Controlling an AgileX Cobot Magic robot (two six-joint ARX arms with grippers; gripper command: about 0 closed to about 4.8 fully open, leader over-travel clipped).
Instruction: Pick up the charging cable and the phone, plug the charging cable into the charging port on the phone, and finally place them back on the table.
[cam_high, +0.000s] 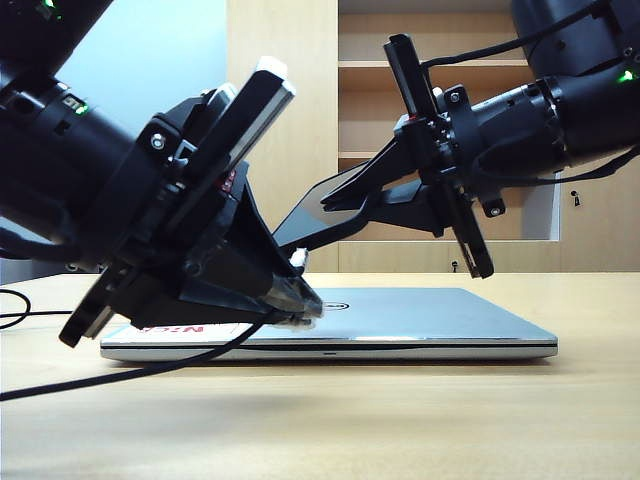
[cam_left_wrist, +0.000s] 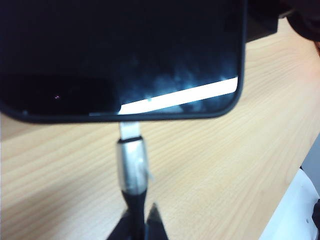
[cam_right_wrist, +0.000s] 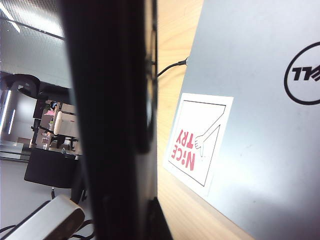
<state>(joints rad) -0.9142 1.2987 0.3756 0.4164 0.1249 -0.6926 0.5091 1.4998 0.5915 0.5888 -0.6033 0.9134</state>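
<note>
The phone (cam_high: 318, 205) is a black slab held tilted above the table (cam_high: 400, 420), with my right gripper (cam_high: 332, 215) shut on it from the right. In the right wrist view the phone (cam_right_wrist: 110, 125) is edge-on and fills the space between that gripper's (cam_right_wrist: 130, 220) fingers. My left gripper (cam_left_wrist: 137, 225) is shut on the charging cable (cam_left_wrist: 134, 205) just behind its silver plug (cam_left_wrist: 131, 165). The plug's tip meets the phone's (cam_left_wrist: 120, 55) short edge, and the charging port itself is hidden there. From outside, the left gripper (cam_high: 300, 285) is low over the laptop and the cable (cam_high: 120, 372) trails left.
A closed silver laptop (cam_high: 430, 320) lies on the table under both grippers, its red-white sticker (cam_right_wrist: 200, 145) near the phone. A wooden shelf cabinet (cam_high: 440, 100) stands behind. A thin black cord (cam_high: 15, 305) lies at the far left.
</note>
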